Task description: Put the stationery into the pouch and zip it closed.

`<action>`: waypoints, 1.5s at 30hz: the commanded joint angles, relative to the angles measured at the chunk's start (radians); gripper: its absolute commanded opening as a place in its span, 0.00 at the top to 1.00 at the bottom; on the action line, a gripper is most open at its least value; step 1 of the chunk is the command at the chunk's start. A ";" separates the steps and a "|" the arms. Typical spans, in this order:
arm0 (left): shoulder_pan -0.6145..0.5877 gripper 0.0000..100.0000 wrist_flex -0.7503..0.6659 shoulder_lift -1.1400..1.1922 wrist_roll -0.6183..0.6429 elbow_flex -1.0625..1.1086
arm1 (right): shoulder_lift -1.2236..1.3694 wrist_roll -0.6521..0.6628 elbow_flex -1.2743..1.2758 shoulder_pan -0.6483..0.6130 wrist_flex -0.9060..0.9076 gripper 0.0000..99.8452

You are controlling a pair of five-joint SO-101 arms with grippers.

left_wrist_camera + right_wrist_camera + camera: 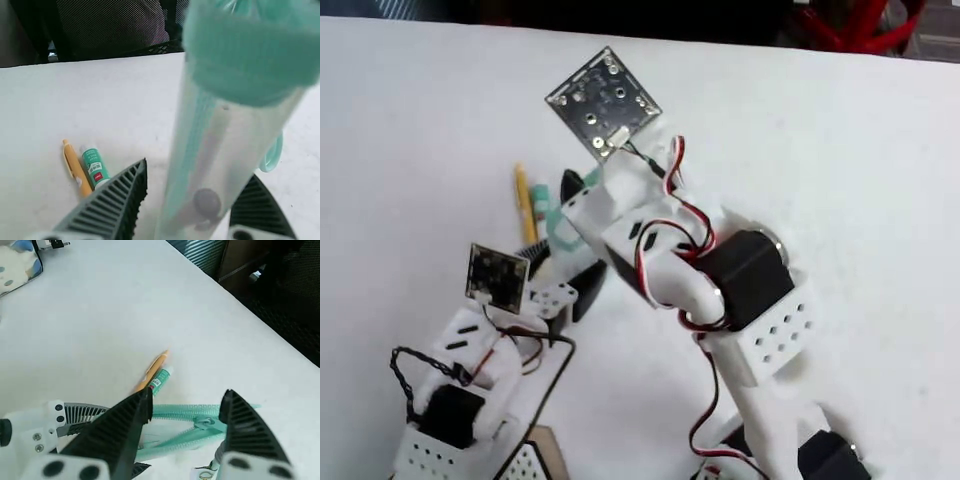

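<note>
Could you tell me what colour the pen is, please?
The pen is yellow-orange; left wrist view shows it best.

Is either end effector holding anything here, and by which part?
The left end effector appears to grip the pouch by one end. The right end effector is open above the pouch and holds nothing.

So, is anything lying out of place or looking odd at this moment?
Yes. The orange pen and the small green tube lie on the table, outside the clear pouch. The pouch is raised at one end in the left gripper, not flat, with its teal zip apart.
</note>
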 commanded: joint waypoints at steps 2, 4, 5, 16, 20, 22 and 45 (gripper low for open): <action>-0.010 0.74 -0.026 -0.004 -0.009 -0.006 | -0.024 -0.003 -0.009 0.113 -0.012 0.79; -0.010 0.74 -0.026 -0.004 -0.009 -0.006 | -0.015 -0.011 -0.003 0.185 -0.010 0.79; -0.010 0.74 -0.026 -0.004 -0.009 -0.006 | -0.013 -0.037 0.003 0.213 -0.007 0.79; -0.012 0.74 -0.026 -0.004 -0.011 -0.003 | -0.005 -0.121 0.064 0.157 0.022 0.79; -0.012 0.74 -0.026 -0.004 -0.011 -0.003 | -0.005 -0.121 0.114 0.147 -0.005 0.79; -0.012 0.74 -0.026 -0.004 -0.011 -0.003 | -0.005 -0.121 0.155 0.153 -0.033 0.79; -0.418 0.74 0.446 0.002 -0.239 -0.744 | -0.016 -0.127 0.304 0.154 -0.125 0.79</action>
